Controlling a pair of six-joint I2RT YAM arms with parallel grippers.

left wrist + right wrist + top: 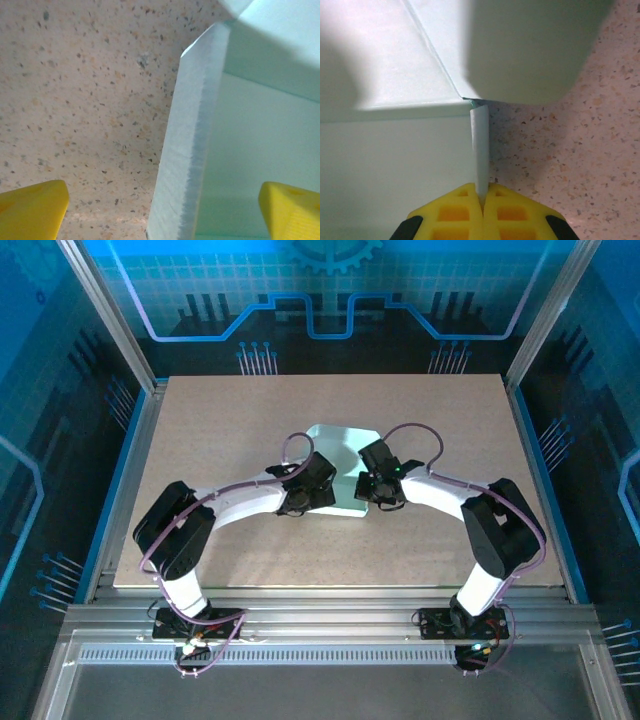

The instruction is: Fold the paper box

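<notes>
Paper box point(340, 445) sits mid-frame. Left gripper point(162, 210) gapes wide astride one flap; right gripper point(481, 200) pinches another.

Top view: high behind the arms point(250, 505), tilted down and forward; far off, takes in the whole table point(200, 540) and both arms, box point(340, 445) mid-frame.
Left wrist view: right behind the left fingers point(30, 210), looking along them, very near; table ahead of one tip, box wall between the two.
Right wrist view: right behind the right fingers point(452, 217), very near; box edge straight ahead of the tips.
Shared: box and the table beside it, in all three.
</notes>
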